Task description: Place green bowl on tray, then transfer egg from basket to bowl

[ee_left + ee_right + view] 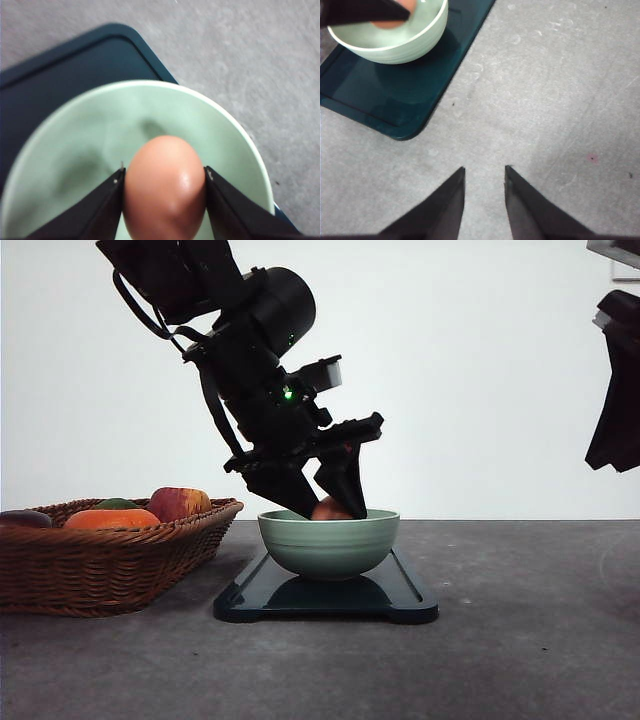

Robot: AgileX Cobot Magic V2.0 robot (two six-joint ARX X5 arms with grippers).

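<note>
**Egg held inside the bowl on the tray**

Between the fingers of the left gripper (164, 182) sits a brown egg (165, 187), clamped from both sides, with a black fingertip (112, 192) pressed on each flank. Below the egg lies the pale inside of the green bowl (328, 543), and the front view shows the gripper's tips reaching down past the bowl's rim, the egg's top just peeking above it. Under the bowl is the dark tray (410, 597), which rests flat on the grey table (530, 640); the bowl stands on it upright, nearer its middle.

Off to the left arm's outer side, near the tray but apart from it, stands the wicker basket (120, 560) with an orange fruit (110, 519), a red-yellow apple (178, 503) and other produce.

Well apart on the other side, the right gripper (484, 200) hangs above bare table, its fingers slightly apart with nothing between them; the tray's corner and the bowl lie ahead of it.
</note>
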